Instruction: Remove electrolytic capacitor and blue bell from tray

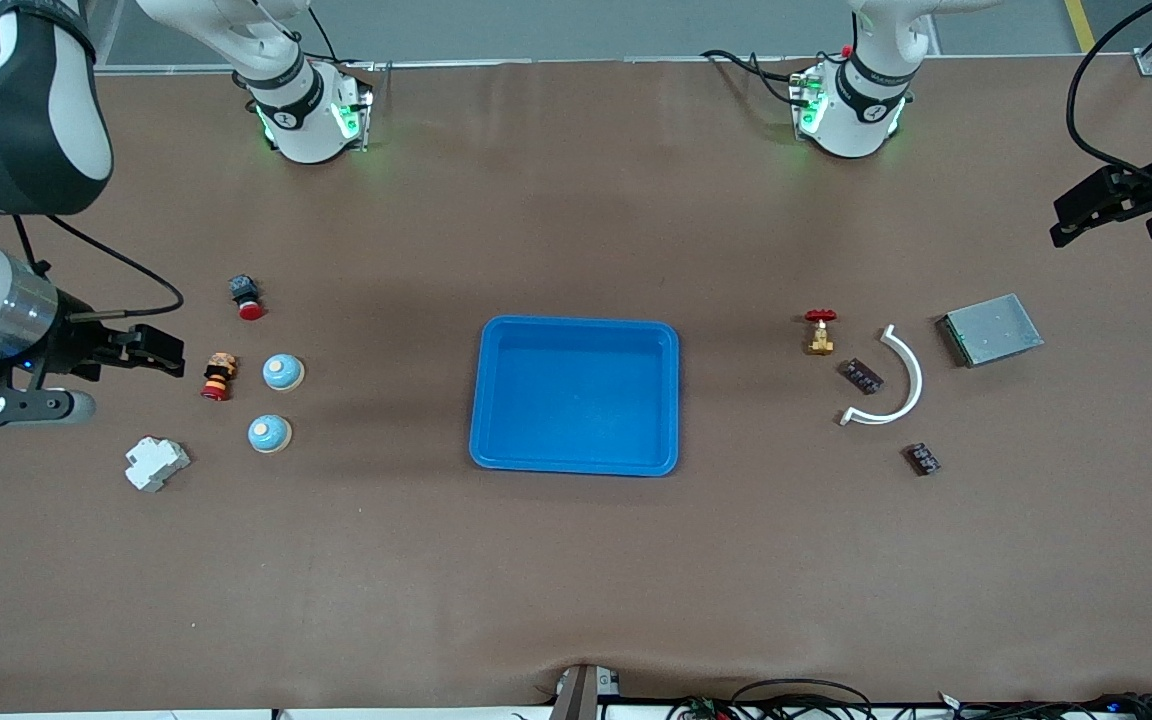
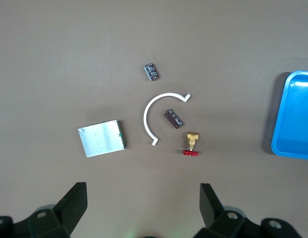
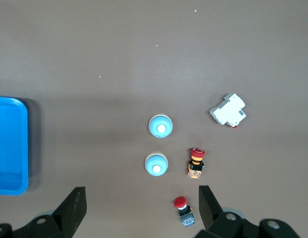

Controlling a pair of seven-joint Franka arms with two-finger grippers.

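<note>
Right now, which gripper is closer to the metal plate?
Left. The left gripper hangs open over the table's left-arm end, close to the metal plate. The right gripper is open at the other end, near the bells.

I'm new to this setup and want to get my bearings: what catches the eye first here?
The bright blue tray in the middle of the table stands out at once, with nothing in it. Toward the right arm's end sit two blue bells, one nearer the front camera than the other; toward the left arm's end a white curved piece arcs around a small dark capacitor.
</note>
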